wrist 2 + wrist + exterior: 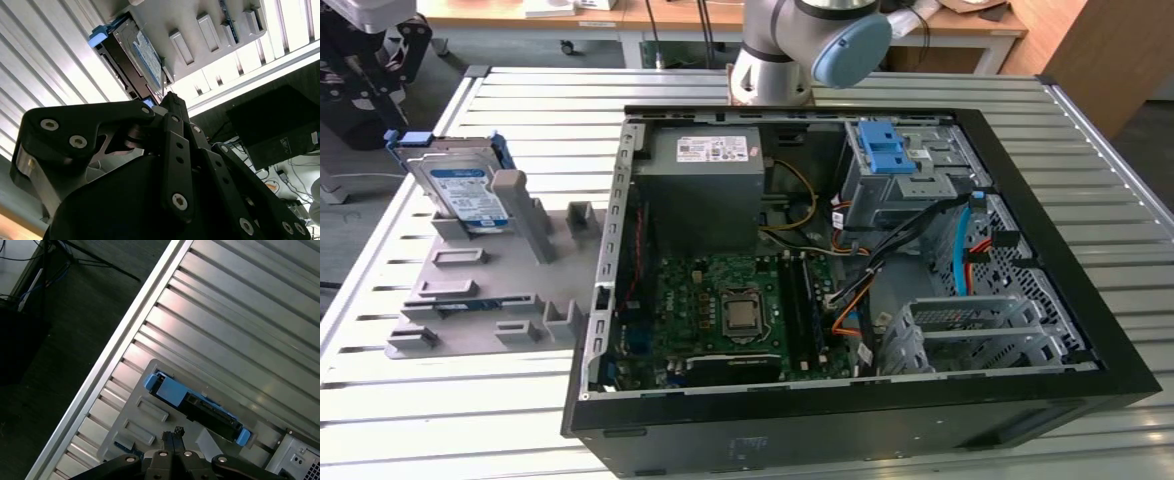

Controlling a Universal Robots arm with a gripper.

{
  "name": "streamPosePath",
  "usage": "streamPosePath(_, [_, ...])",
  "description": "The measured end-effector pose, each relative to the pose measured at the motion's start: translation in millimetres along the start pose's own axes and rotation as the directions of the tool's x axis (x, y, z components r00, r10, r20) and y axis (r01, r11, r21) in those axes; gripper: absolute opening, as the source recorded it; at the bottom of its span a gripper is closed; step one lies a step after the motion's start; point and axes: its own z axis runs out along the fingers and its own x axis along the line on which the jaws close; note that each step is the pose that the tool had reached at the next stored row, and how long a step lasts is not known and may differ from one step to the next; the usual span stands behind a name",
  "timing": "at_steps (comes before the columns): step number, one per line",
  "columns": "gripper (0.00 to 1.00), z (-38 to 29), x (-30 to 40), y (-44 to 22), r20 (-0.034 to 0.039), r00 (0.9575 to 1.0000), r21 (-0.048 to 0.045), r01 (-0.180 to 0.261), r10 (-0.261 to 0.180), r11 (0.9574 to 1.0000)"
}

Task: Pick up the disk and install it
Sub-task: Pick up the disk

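Well, the disk [464, 190] stands on edge in a slot of the grey holder [480, 290], blue bracket around it and label facing out over the holder's other slots. In both wrist views the gripper [173, 432] hangs above the holder, apart from the disk [197, 405], its fingers pressed together on nothing. The open computer case [854, 400] sits just beside the holder, on the exterior view's right, both on the slatted metal table [454, 420].
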Motion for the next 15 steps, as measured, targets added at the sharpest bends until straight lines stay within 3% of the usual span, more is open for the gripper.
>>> streamPosePath(15, [0.11, 0.0, 0.0, 0.0, -0.0015, 0.9989, 0.0014, 0.048, -0.048, 0.9989])
